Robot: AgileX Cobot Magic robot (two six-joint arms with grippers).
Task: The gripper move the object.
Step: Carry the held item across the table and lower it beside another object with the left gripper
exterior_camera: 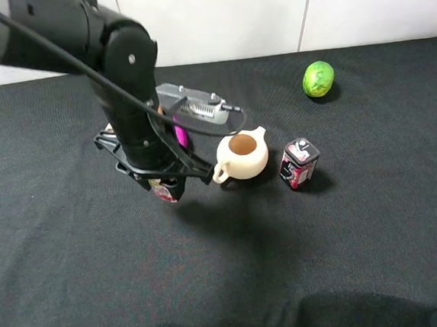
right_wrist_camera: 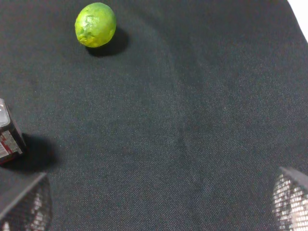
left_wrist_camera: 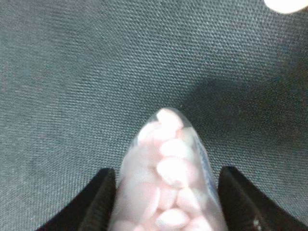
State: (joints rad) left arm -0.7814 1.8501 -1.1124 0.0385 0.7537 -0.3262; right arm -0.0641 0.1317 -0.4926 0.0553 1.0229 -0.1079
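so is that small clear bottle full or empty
Not empty: pale pink tablets are packed into the visible end of the small clear bottle. How full overall, cannot tell.

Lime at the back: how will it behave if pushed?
The lime looks rounded, slightly oval, so it would probably roll, maybe veering. Its skin looks shiny, so possibly slippery to grip. The black cloth may slow it.

Just right of the left pincer (exterior_camera: 165,186) and the bottle (left_wrist_camera: 163,168) clamped in it stands the teapot (exterior_camera: 241,155), with the dark carton (exterior_camera: 299,163) close beyond it, so only a narrow gap runs between those two. The lime (exterior_camera: 318,79) sits well apart toward the back, and the black surface (exterior_camera: 326,261) lies bare across the whole front and left.
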